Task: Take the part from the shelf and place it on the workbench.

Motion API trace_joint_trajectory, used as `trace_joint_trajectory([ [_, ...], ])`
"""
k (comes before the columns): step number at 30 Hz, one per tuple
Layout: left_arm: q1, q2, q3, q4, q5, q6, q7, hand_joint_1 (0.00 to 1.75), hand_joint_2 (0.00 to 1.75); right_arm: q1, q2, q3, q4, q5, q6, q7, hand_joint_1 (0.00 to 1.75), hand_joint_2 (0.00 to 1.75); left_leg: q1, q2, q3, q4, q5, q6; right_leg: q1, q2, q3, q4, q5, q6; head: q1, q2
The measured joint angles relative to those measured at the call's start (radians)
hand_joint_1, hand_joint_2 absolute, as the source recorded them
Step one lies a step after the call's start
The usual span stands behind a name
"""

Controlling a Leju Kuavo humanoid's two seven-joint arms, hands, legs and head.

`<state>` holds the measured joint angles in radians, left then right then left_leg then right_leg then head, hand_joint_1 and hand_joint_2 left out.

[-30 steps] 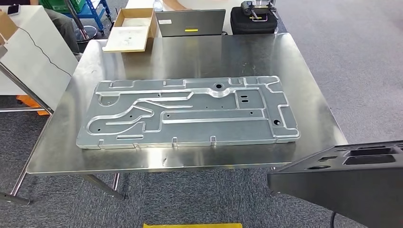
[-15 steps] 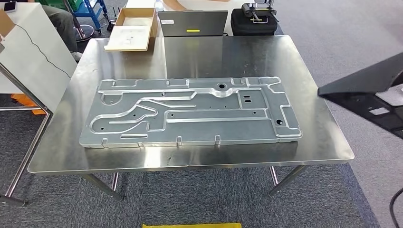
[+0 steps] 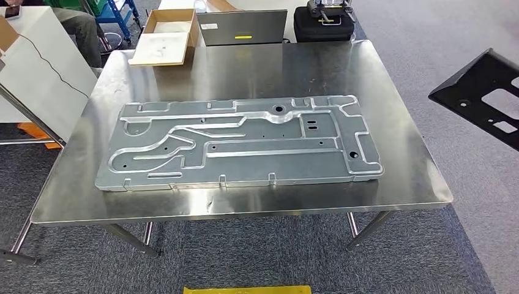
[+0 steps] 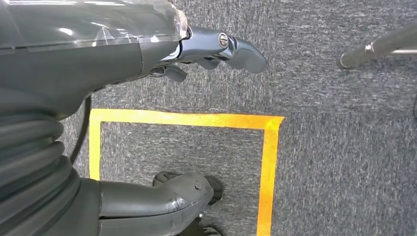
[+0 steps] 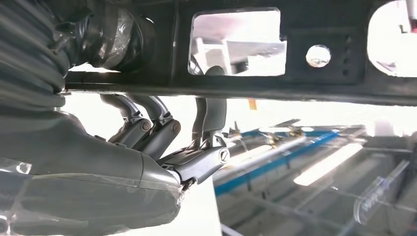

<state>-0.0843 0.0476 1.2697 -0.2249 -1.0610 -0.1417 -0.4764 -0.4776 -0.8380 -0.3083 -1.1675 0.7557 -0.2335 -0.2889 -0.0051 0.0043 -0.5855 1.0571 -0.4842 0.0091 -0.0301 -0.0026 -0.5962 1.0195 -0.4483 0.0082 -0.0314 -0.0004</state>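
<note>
- The workbench [image 3: 392,177], a steel-topped table, stands straight ahead; much of its top is taken up by a big flat metal plate [image 3: 238,144] with raised channels, lying level and roughly centred.
- The part [image 3: 483,101], a black plate with cut-out windows, hangs in the air off the table's right edge, tilted, not touching the top. It seems to be held high so it can pass over the table's rim.
- The right hand [image 5: 162,137] holds the part from beneath, its fingers [image 5: 214,110] reaching up against the black plate's underside, which probably keeps the flat panel from sagging.
- The left hand [image 4: 206,49] hangs over grey carpet and yellow floor tape [image 4: 268,167], fingers spread, holding nothing.
- Bare steel is left at the right edge and the far strip; the metal plate stands in the way of a central spot.
- At the far edge sit a cardboard box [image 3: 165,37], a laptop [image 3: 242,27] and a black case [image 3: 322,24].
</note>
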Motion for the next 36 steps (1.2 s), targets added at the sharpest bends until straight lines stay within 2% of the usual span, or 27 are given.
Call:
trace_joint_trajectory([
  [1,0.000,0.001,0.000,0.000,-0.001,0.000,0.000,0.00,1.75,-0.021,-0.001,0.017,0.015,0.024,0.000,0.006,1.75,1.75,0.001,0.000,-0.022,0.049,-0.028,-0.004,-0.001,0.000,0.000,-0.001,0.001,-0.007,0.000,0.000],
  [3,-0.001,0.001,0.000,0.000,-0.004,-0.001,0.000,0.00,1.75,-0.077,0.000,0.074,0.057,0.093,0.007,0.024,1.75,1.75,0.001,-0.001,-0.089,0.185,-0.089,-0.006,0.004,0.002,-0.002,0.000,0.002,-0.015,0.000,0.000],
  [4,-0.002,0.001,0.000,0.000,-0.006,-0.001,0.000,0.00,1.75,-0.111,0.003,0.110,0.084,0.130,0.013,0.032,1.75,1.75,0.001,-0.001,-0.117,0.239,-0.104,-0.005,0.008,0.005,-0.004,0.001,0.002,-0.016,0.000,0.000],
  [5,-0.002,0.001,-0.001,0.000,-0.008,-0.002,0.000,0.00,1.75,-0.149,0.010,0.153,0.116,0.168,0.020,0.041,1.75,1.75,0.000,-0.001,-0.129,0.256,-0.098,-0.001,0.011,0.008,-0.005,0.002,0.003,-0.018,0.000,0.000],
  [6,-0.004,0.001,-0.003,0.000,-0.012,-0.002,0.001,0.00,1.75,-0.190,0.021,0.198,0.153,0.204,0.026,0.049,1.75,1.75,-0.002,-0.001,-0.120,0.231,-0.073,0.005,0.015,0.012,-0.005,0.003,0.003,-0.019,0.000,0.000],
  [8,-0.010,0.004,-0.006,0.000,-0.017,-0.003,0.002,0.00,1.75,-0.271,0.051,0.289,0.230,0.257,0.028,0.067,1.75,1.75,-0.009,-0.001,-0.059,0.095,-0.002,0.027,0.022,0.018,-0.004,0.004,0.004,-0.020,0.000,0.000],
  [10,-0.018,0.009,-0.007,0.000,-0.019,-0.004,0.003,0.00,1.75,-0.332,0.079,0.358,0.296,0.276,0.019,0.078,1.75,1.75,-0.016,0.005,-0.010,-0.011,0.034,0.043,0.026,0.019,-0.004,0.003,0.006,-0.017,0.000,0.000],
  [13,-0.023,0.013,-0.009,0.000,-0.020,-0.004,0.004,0.00,1.75,-0.388,0.105,0.430,0.362,0.273,0.009,0.081,1.75,1.75,-0.017,0.007,0.001,-0.043,0.047,0.049,0.023,0.012,-0.005,-0.002,0.010,-0.004,0.000,0.000],
  [15,-0.023,0.015,-0.011,0.000,-0.020,-0.004,0.004,0.00,1.75,-0.412,0.111,0.461,0.388,0.264,0.007,0.079,1.75,1.75,-0.011,0.005,0.009,-0.066,0.062,0.052,0.022,0.008,-0.014,0.017,-0.006,0.004,0.000,0.000],
  [16,-0.022,0.015,-0.012,0.000,-0.020,-0.004,0.004,0.00,1.75,-0.425,0.113,0.473,0.399,0.261,0.006,0.078,1.75,1.75,-0.008,0.004,0.012,-0.075,0.069,0.052,0.021,0.006,-0.030,0.051,-0.029,0.008,0.000,0.000],
  [18,-0.021,0.014,-0.014,0.000,-0.020,-0.004,0.004,0.00,1.75,-0.445,0.119,0.492,0.421,0.257,0.006,0.078,1.75,1.75,-0.006,0.003,0.011,-0.079,0.072,0.053,0.014,0.006,-0.089,0.173,-0.091,0.018,0.000,0.000],
  [19,-0.020,0.013,-0.014,0.000,-0.020,-0.005,0.004,0.00,1.75,-0.450,0.123,0.501,0.431,0.259,0.007,0.077,1.75,1.75,-0.004,0.002,0.010,-0.078,0.071,0.052,0.010,0.005,-0.118,0.229,-0.110,0.024,0.000,0.000],
  [20,-0.019,0.012,-0.014,0.000,-0.021,-0.004,0.004,0.00,1.75,-0.457,0.130,0.511,0.441,0.266,0.010,0.078,1.75,1.75,-0.002,0.002,0.010,-0.077,0.070,0.050,0.005,0.005,-0.134,0.258,-0.111,0.029,0.000,0.000],
  [21,-0.019,0.012,-0.014,0.000,-0.021,-0.004,0.004,0.00,1.75,-0.467,0.140,0.523,0.453,0.280,0.012,0.082,1.75,1.75,0.001,0.003,0.011,-0.074,0.067,0.046,0.001,0.005,-0.130,0.245,-0.090,0.034,0.000,0.000],
  [23,-0.021,0.013,-0.015,0.000,-0.022,-0.003,0.005,0.00,1.75,-0.501,0.168,0.554,0.482,0.313,0.016,0.095,1.75,1.75,0.006,0.005,0.010,-0.061,0.058,0.032,-0.009,0.001,-0.073,0.122,-0.021,0.043,0.000,0.000],
  [24,-0.024,0.014,-0.015,0.000,-0.022,-0.003,0.006,0.00,1.75,-0.520,0.182,0.569,0.498,0.325,0.017,0.102,1.75,1.75,0.006,0.007,0.007,-0.052,0.053,0.024,-0.009,0.002,-0.044,0.060,0.003,0.044,0.000,0.000],
  [25,-0.027,0.017,-0.015,0.000,-0.022,-0.003,0.006,0.00,1.75,-0.536,0.195,0.583,0.511,0.333,0.017,0.106,1.75,1.75,0.006,0.007,0.004,-0.046,0.048,0.017,-0.008,0.003,-0.024,0.020,0.015,0.041,0.000,0.000],
  [26,-0.029,0.019,-0.015,0.000,-0.023,-0.002,0.006,0.00,1.75,-0.550,0.207,0.596,0.523,0.343,0.018,0.108,1.75,1.75,0.004,0.007,0.002,-0.042,0.046,0.011,-0.005,0.004,-0.017,0.005,0.014,0.035,0.000,0.000],
  [29,-0.027,0.025,-0.015,0.000,-0.024,0.001,0.009,0.00,1.75,-0.603,0.255,0.648,0.562,0.401,0.032,0.114,1.75,1.75,0.006,0.008,-0.002,-0.037,0.040,-0.004,-0.002,0.009,-0.021,0.007,0.015,0.008,0.000,0.000],
  [30,-0.027,0.027,-0.015,0.000,-0.024,0.002,0.011,0.00,1.75,-0.627,0.278,0.670,0.575,0.421,0.040,0.121,1.75,1.75,0.007,0.007,-0.010,-0.019,0.027,-0.009,-0.002,0.010,-0.022,0.006,0.016,0.000,0.000,0.000],
  [32,-0.029,0.031,-0.015,0.000,-0.027,0.004,0.016,0.00,1.75,-0.677,0.330,0.705,0.600,0.445,0.054,0.143,1.75,1.75,0.010,0.004,-0.055,0.080,-0.029,-0.019,-0.001,0.013,-0.023,0.005,0.017,-0.013,0.000,0.000],
  [34,-0.028,0.033,-0.016,0.000,-0.031,0.007,0.023,0.00,1.75,-0.717,0.387,0.731,0.630,0.458,0.068,0.163,1.75,1.75,0.010,0.004,-0.124,0.216,-0.085,-0.022,0.006,0.016,-0.023,0.005,0.016,-0.020,0.000,0.000],
  [35,-0.027,0.033,-0.016,0.000,-0.033,0.009,0.026,0.00,1.75,-0.732,0.414,0.744,0.645,0.462,0.076,0.170,1.75,1.75,0.009,0.004,-0.146,0.253,-0.090,-0.020,0.010,0.018,-0.022,0.006,0.015,-0.022,0.000,0.000],
  [36,-0.026,0.034,-0.017,0.000,-0.035,0.011,0.029,0.00,1.75,-0.744,0.440,0.757,0.659,0.465,0.084,0.173,1.75,1.75,0.009,0.004,-0.150,0.253,-0.075,-0.016,0.014,0.019,-0.020,0.006,0.015,-0.023,0.000,0.000],
])
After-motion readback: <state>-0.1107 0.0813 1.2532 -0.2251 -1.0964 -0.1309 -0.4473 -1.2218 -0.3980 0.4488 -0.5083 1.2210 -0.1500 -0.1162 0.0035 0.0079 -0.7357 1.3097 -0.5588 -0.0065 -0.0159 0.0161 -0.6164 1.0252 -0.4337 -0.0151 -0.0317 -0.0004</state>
